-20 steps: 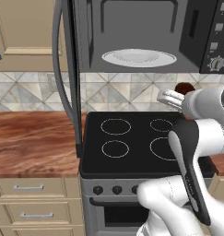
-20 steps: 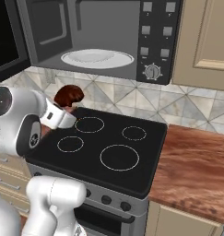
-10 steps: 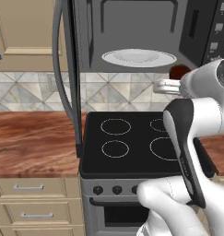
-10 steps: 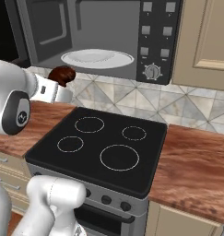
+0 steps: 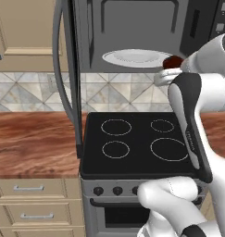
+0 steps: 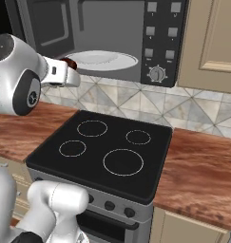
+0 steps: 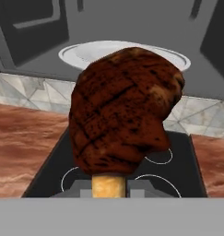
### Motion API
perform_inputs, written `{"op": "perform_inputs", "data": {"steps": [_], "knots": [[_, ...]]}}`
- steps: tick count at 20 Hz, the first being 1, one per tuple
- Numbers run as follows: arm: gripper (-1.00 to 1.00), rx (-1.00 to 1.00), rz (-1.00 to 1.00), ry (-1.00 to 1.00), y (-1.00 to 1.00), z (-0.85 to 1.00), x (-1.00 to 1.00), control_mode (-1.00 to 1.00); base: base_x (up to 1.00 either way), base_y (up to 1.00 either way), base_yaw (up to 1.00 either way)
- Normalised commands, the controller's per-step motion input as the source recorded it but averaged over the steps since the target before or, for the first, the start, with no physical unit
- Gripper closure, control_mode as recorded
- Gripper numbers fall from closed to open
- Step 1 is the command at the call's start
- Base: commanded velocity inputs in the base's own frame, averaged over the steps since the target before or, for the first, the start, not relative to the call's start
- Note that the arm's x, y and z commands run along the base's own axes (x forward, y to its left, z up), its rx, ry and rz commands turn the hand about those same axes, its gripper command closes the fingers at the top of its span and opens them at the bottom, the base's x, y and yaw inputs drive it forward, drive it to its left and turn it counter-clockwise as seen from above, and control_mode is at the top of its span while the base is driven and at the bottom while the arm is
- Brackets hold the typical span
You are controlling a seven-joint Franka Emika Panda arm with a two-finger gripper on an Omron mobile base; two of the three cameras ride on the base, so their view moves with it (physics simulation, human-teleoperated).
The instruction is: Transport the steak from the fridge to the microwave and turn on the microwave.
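Note:
The steak (image 7: 125, 110), a dark brown lump with a tan edge, is clamped between the fingers of my gripper (image 7: 109, 185), which is shut on it. I hold the steak (image 5: 172, 61) level with the open microwave (image 5: 132, 28), just in front of the right end of its round white turntable plate (image 5: 136, 58). From the other side the steak (image 6: 69, 63) and gripper (image 6: 72, 72) hang at the left end of the plate (image 6: 101, 60). The microwave door (image 5: 70, 69) stands swung open to the left. The fridge is out of view.
A black four-ring stove (image 5: 137, 143) lies directly below my hand, with brown wooden counters (image 5: 35, 143) on both sides. The microwave's button panel and knob (image 6: 158, 74) sit right of the cavity. Beige cabinets (image 6: 212, 42) flank the microwave.
My arm has lifted the steak from just above the back of the stove up to the height of the microwave opening and closer to the turntable plate.

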Motion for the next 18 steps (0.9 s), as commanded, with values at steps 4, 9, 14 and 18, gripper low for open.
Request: {"op": "perform_inputs", "data": {"steps": [4,9,14,18], "knots": [[1.00,-0.07,0.03,0.00,-0.01,0.00,0.45,-1.00,0.00,0.00,0.00],[1.00,-0.02,0.01,-0.04,-0.02,0.00,0.43,-1.00,0.00,0.00,0.00],[1.00,0.00,0.03,-0.08,-0.02,0.00,0.36,-1.00,0.00,0.00,0.00],[1.00,0.00,0.05,-0.09,-0.02,0.00,0.36,-1.00,0.00,0.00,0.00]]}}
